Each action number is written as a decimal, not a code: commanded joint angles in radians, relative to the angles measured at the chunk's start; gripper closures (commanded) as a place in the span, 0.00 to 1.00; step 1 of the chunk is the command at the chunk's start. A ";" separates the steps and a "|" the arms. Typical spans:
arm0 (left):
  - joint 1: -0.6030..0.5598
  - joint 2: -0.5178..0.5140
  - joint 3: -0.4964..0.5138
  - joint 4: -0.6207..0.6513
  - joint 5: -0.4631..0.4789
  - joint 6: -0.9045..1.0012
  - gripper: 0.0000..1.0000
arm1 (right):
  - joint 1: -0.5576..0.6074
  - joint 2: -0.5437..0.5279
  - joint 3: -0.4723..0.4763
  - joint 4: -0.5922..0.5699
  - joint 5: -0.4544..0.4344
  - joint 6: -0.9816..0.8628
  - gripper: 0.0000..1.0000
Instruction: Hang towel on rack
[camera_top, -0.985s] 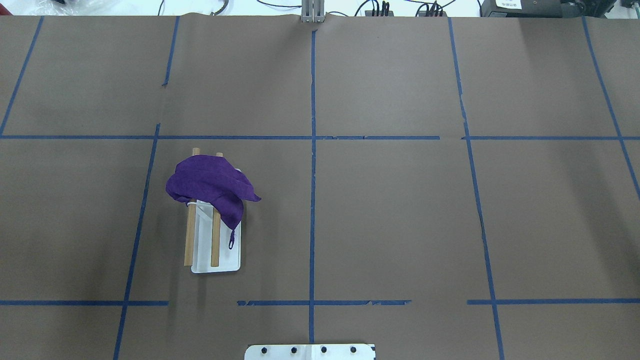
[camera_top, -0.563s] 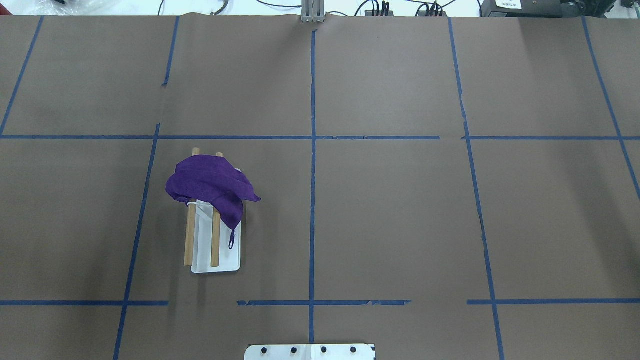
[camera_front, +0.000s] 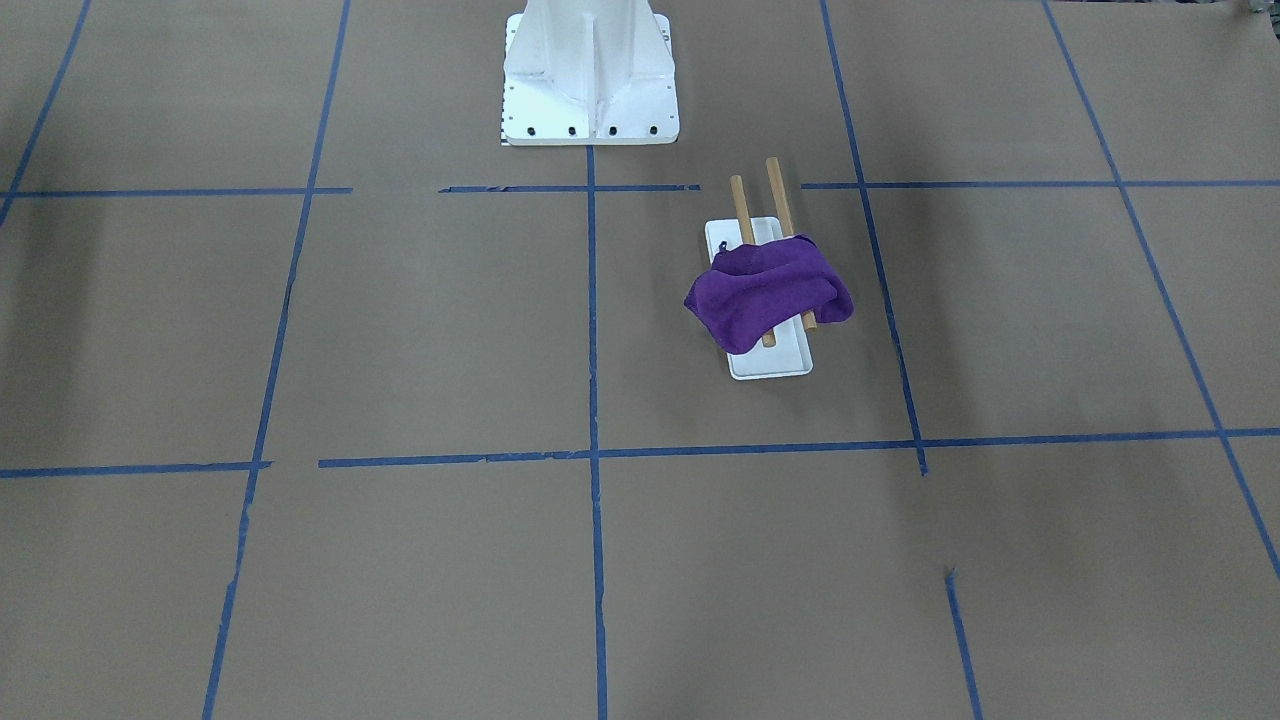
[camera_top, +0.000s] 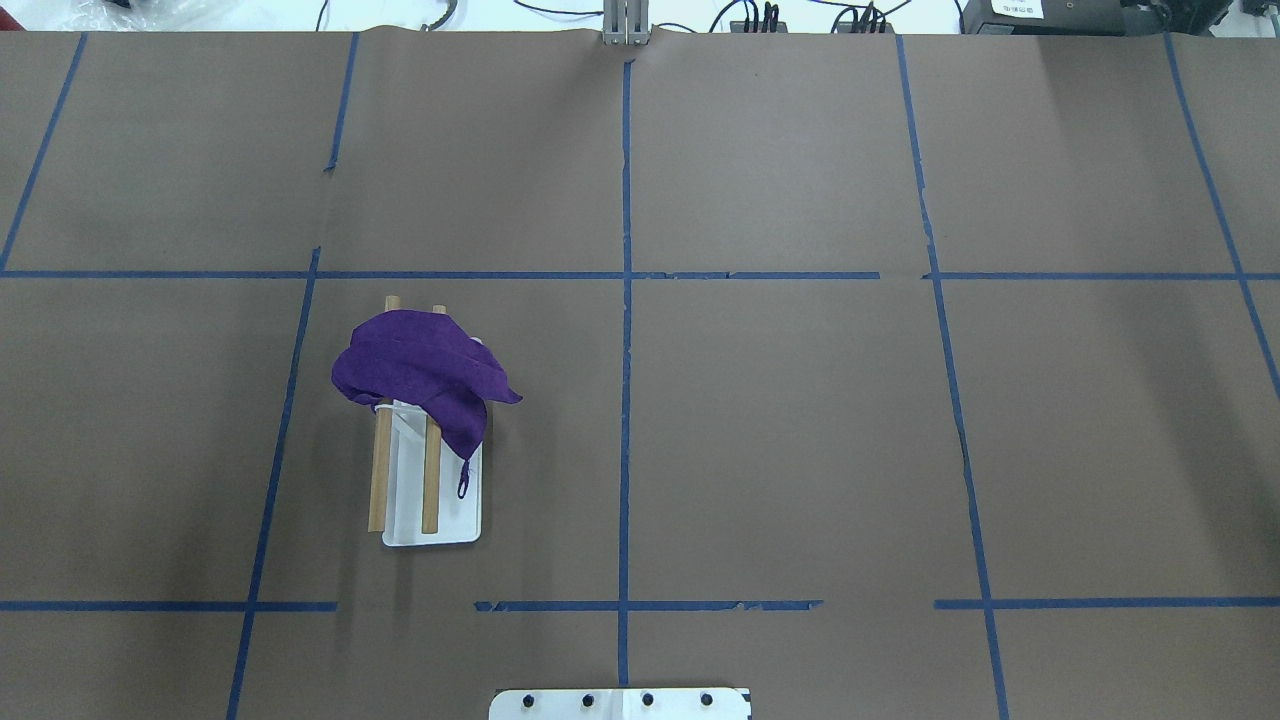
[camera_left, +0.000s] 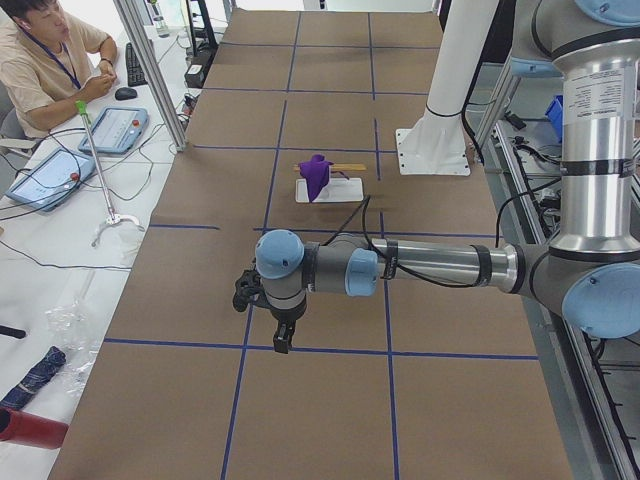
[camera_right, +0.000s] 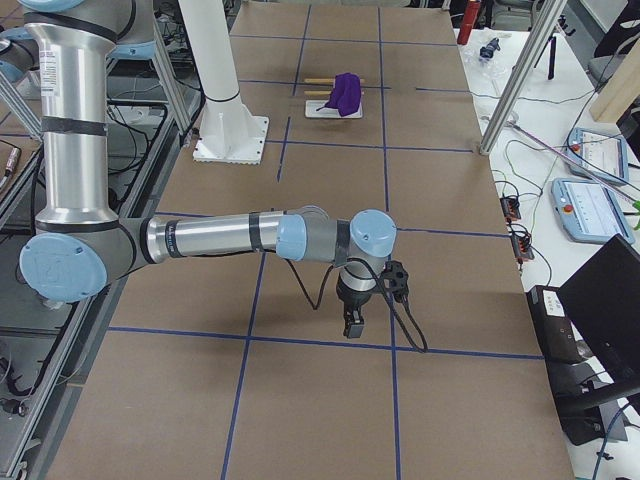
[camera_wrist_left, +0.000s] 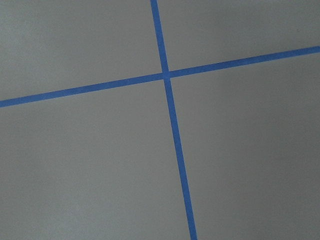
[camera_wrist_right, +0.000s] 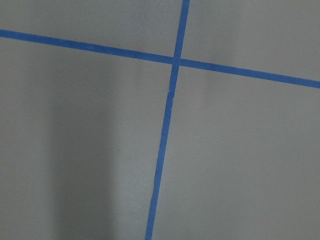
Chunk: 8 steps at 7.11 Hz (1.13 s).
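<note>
The deep-purple towel (camera_top: 420, 370) lies bunched over the far end of the rack's two wooden rods (camera_top: 378, 480), above the white base tray (camera_top: 455, 520). One corner with its loop tag hangs down to the tray. The towel (camera_front: 768, 292), rods (camera_front: 775, 190) and tray (camera_front: 775, 362) also show in the front-facing view, and the towel shows small in the left view (camera_left: 317, 175) and the right view (camera_right: 346, 92). My left gripper (camera_left: 283, 340) hangs over bare table far from the rack. My right gripper (camera_right: 352, 325) does the same at the other end. I cannot tell whether either is open or shut.
The white robot pedestal (camera_front: 590, 70) stands near the rack. Blue tape lines (camera_top: 625, 300) divide the brown table. An operator (camera_left: 40, 60) sits at a side desk with tablets. Both wrist views show only table and tape.
</note>
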 joint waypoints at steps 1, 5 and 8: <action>-0.002 0.006 -0.011 -0.002 0.002 0.002 0.00 | 0.000 0.000 0.004 0.000 0.001 0.025 0.00; -0.002 0.018 -0.010 -0.002 0.002 0.000 0.00 | 0.000 0.003 0.007 0.000 0.001 0.038 0.00; -0.002 0.015 -0.010 -0.002 0.002 0.000 0.00 | 0.000 0.005 0.007 0.000 0.001 0.041 0.00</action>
